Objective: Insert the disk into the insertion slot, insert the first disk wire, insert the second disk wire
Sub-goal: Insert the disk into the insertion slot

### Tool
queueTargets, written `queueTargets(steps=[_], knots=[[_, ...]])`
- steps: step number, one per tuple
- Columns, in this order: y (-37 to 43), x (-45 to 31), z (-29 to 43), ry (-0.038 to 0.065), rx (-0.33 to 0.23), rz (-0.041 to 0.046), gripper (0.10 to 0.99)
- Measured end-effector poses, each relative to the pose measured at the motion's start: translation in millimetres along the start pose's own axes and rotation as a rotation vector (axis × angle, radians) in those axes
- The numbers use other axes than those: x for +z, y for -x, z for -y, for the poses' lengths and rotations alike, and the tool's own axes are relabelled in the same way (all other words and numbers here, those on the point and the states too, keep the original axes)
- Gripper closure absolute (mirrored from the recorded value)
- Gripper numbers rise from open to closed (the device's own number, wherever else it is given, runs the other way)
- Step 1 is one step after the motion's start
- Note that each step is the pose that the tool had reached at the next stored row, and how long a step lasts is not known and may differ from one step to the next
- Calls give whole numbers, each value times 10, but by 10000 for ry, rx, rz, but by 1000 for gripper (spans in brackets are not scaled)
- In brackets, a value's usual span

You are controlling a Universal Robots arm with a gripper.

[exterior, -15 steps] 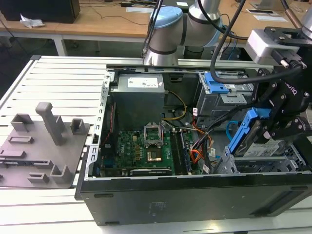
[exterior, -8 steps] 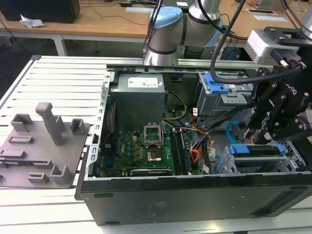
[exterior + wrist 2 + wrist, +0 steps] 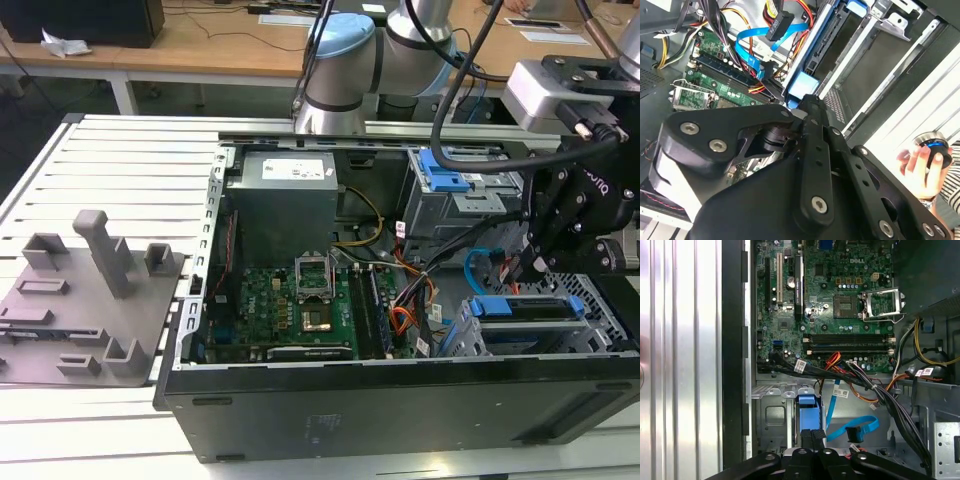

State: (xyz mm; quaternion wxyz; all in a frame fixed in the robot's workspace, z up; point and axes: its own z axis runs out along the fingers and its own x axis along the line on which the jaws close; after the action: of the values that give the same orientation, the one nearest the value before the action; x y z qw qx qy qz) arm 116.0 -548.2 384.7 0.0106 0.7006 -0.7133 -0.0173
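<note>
Just ahead of the gripper (image 3: 812, 433) tips: blue-framed disk (image 3: 807, 407), set in the slot (image 3: 771, 416). Fingers (image 3: 806, 438) closed together, nothing between them, tips at the disk's near end. Wrist pointing straight down into the case (image 3: 400, 400). Beside the fingers: blue wire (image 3: 852, 429), dark plug apart from the disk.

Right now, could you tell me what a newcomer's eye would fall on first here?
The open computer case sits centred in the exterior view, motherboard exposed. At that view's right the black gripper hangs over the blue-framed disk, with the light-blue cable looping beside them.
</note>
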Motion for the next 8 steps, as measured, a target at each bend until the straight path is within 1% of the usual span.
queueTargets(steps=[4, 6, 7, 8], knots=[[0, 1, 1, 0, 0, 0, 980], [1, 1, 33, 0, 0, 3, 980], [2, -2, 76, 2, 0, 1, 980], [3, -3, 102, 4, 0, 1, 980]])
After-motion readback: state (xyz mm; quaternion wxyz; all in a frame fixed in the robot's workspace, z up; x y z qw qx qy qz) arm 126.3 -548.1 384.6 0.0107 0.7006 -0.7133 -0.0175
